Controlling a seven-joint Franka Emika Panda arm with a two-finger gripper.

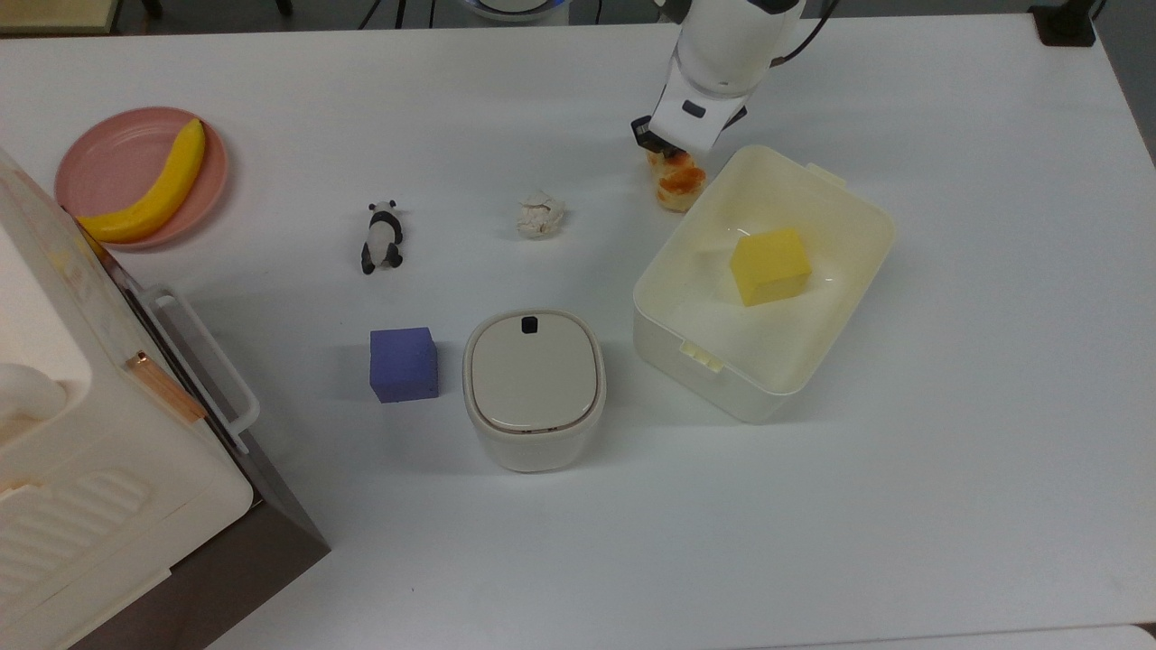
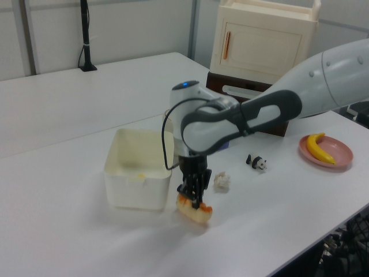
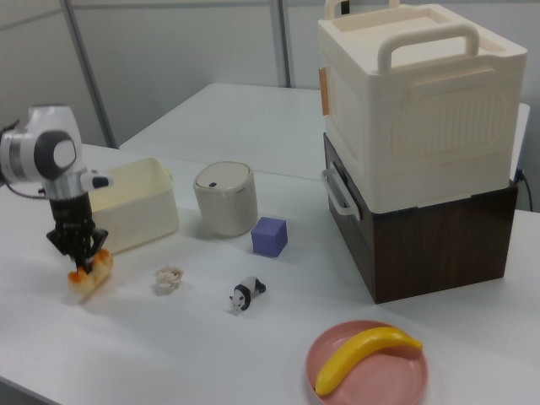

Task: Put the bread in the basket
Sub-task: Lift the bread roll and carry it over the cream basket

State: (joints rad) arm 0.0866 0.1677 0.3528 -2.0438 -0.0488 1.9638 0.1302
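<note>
The claw (image 2: 192, 196) is seen down on the bread (image 2: 194, 211), its fingers drawn in close on the bun's near end, so a grip on the bread appears to be made. The bread is still on the surface (image 1: 948, 469), directly beneath the claw. In the top view its long axis runs out from under the claw toward the bottom of the picture.

Going left to right in the top view, well to the claw's left lie a pink plate (image 1: 108, 153) with a smooth yellow banana (image 1: 158, 190), a small black-and-white panda figure (image 1: 382, 236) and a crumpled white paper ball (image 1: 540, 215). The bread (image 1: 678, 180), a soft pale bun with glossy orange-brown glazed bumps, is found right at the claw (image 1: 666, 149).

The basket (image 1: 849, 280), a cream translucent plastic tub with rounded corners, stands just to the claw's lower right in the top view, its near wall beside the bread. A matte yellow cube (image 1: 769, 265) sits inside it.

The coming move is judged to be a lift over that wall, then a short carry to the top view's right.
</note>
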